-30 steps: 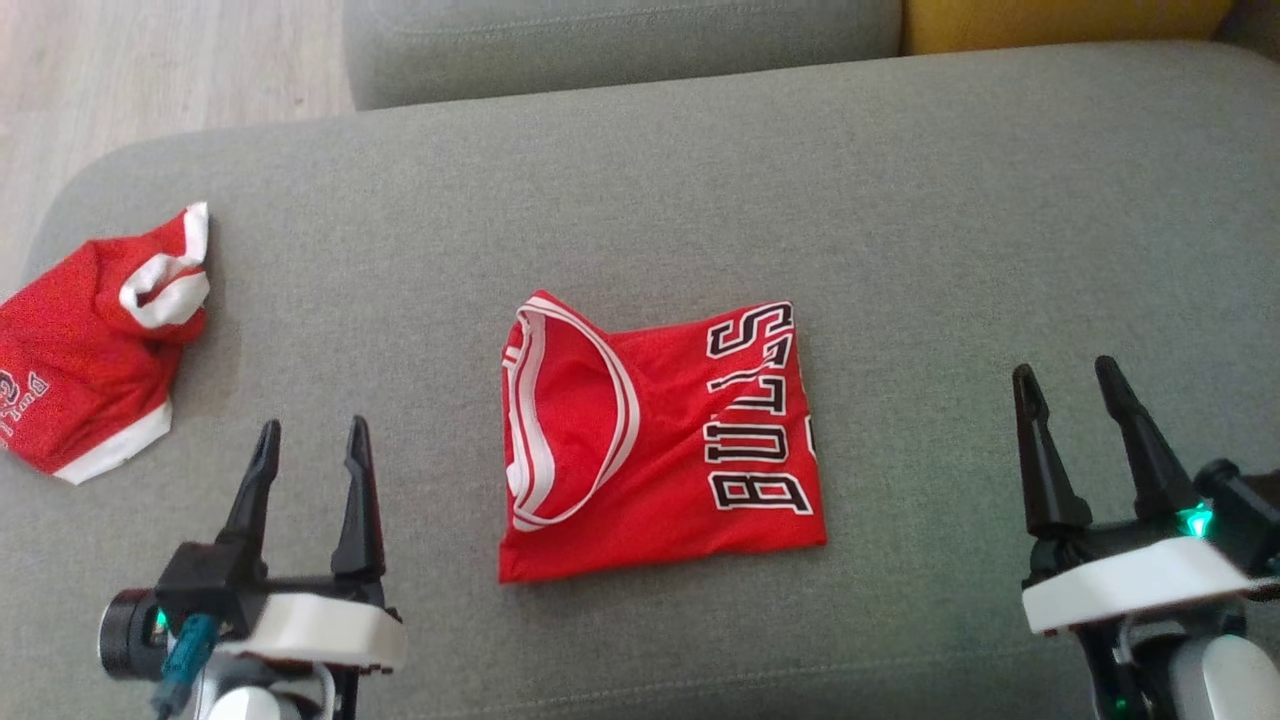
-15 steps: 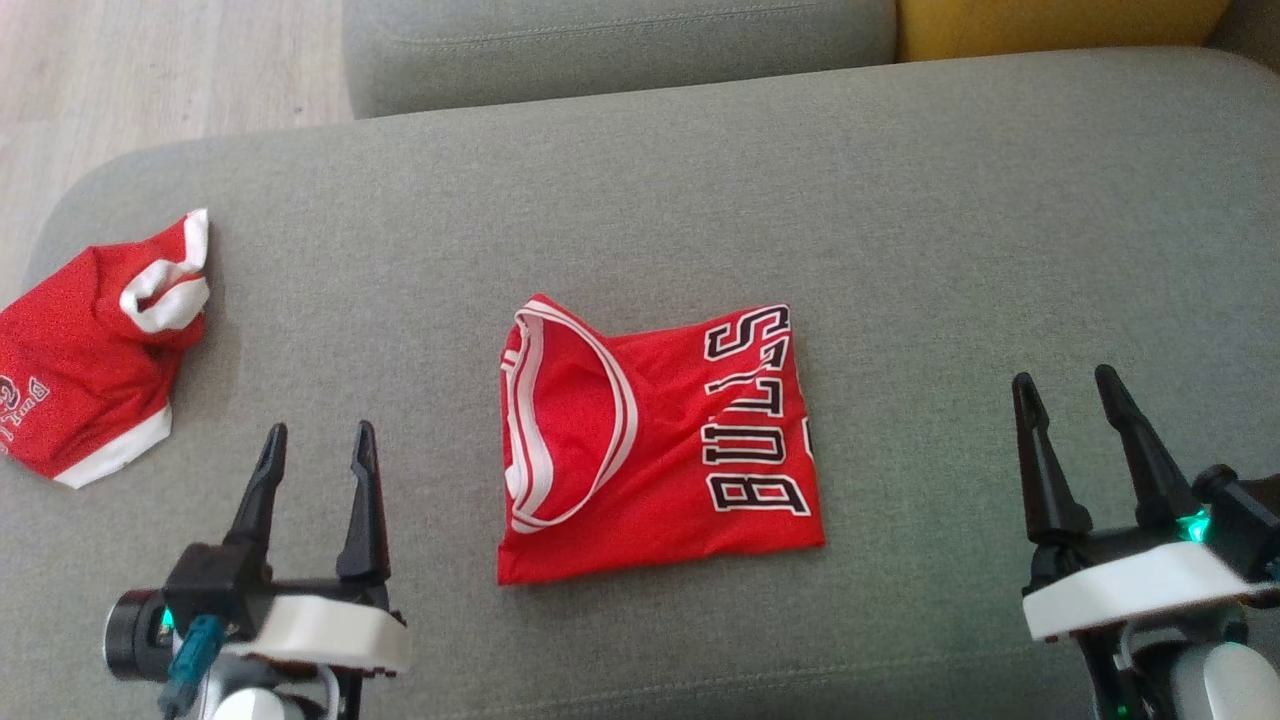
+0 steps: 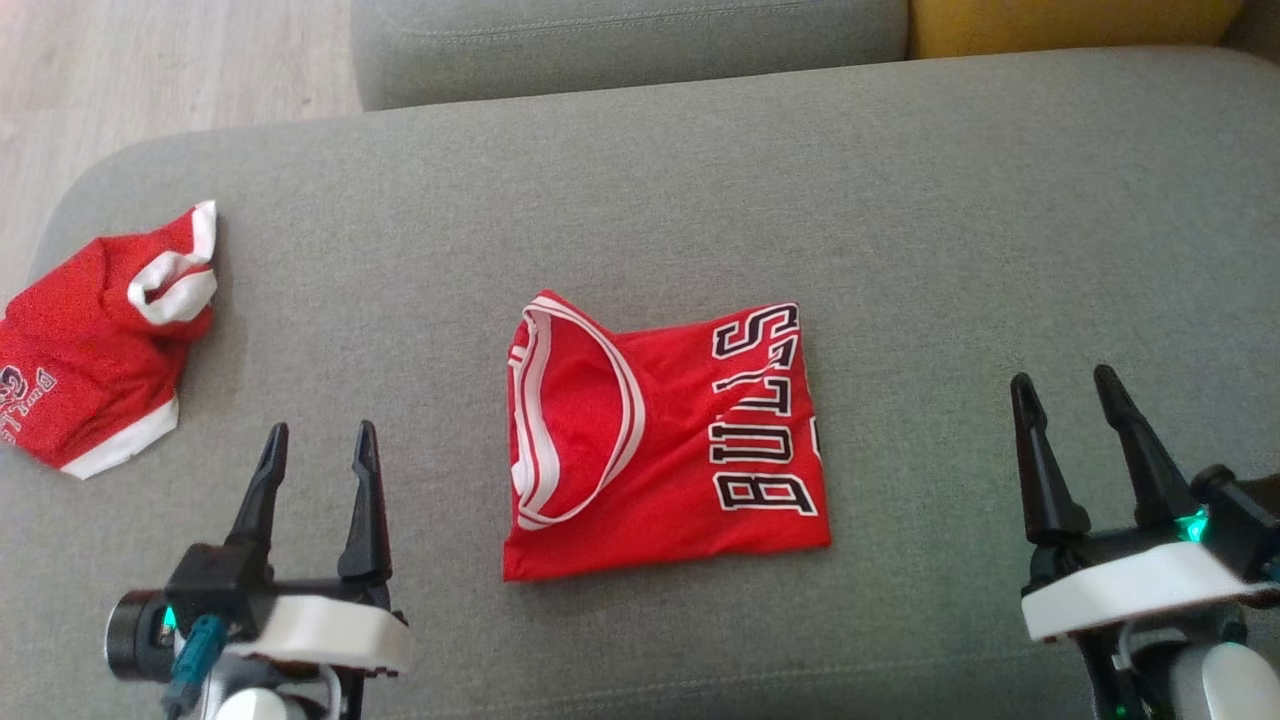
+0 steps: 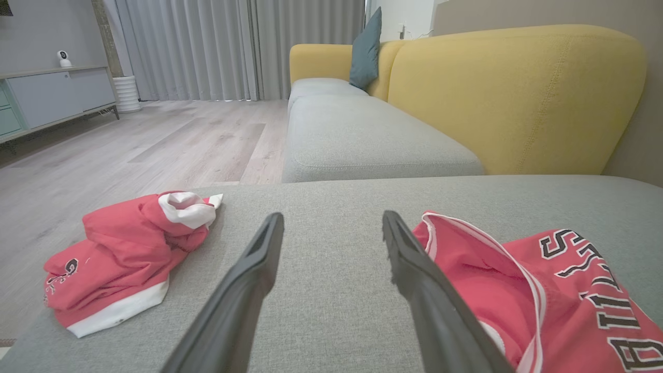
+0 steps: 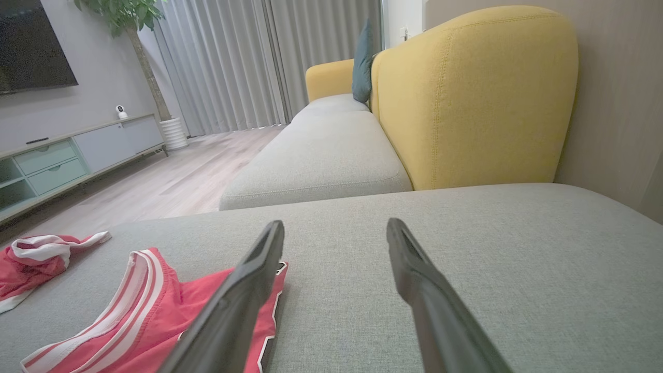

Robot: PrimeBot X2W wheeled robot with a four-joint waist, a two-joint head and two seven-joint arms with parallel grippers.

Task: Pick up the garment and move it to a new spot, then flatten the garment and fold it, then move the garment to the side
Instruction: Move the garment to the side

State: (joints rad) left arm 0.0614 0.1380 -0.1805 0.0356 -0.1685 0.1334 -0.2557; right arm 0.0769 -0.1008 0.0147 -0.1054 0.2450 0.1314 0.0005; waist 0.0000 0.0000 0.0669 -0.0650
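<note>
**Sitting folded at centre cushion, jersey flanked by two open grippers**

Head view first: the red jersey [image 3: 665,440] lies folded into a rough square in the middle of the grey seat cushion [image 3: 900,200], white-striped neckline to its left, the black "BULLS" lettering running sideways down its right edge. Down at lower left, the left gripper [image 3: 321,430] hovers with fingers spread and nothing between them, well apart from the jersey. Lower right, the right gripper [image 3: 1062,378] matches it: fingers apart, empty, clear of the cloth. And over at the far left edge of the cushion sits a crumpled red garment [image 3: 95,350] with white trim, beside the wooden floor [image 3: 150,60].

Over to the left wrist view: the left gripper [image 4: 332,217] points across bare grey fabric, jaws wide. The red jersey [image 4: 544,290] sits just to the right of the right-hand finger; whether it touches, hard to call. The crumpled red garment [image 4: 119,259] is off to the left. Beyond, a yellow backrest [image 4: 513,98] and a teal pillow [image 4: 365,49].

Right wrist view now: the right gripper [image 5: 335,225] is open over the cushion, holding nothing. The red jersey [image 5: 171,316] lies at lower left, partly behind the left-hand finger, with the crumpled red garment [image 5: 31,259] further left.
</note>
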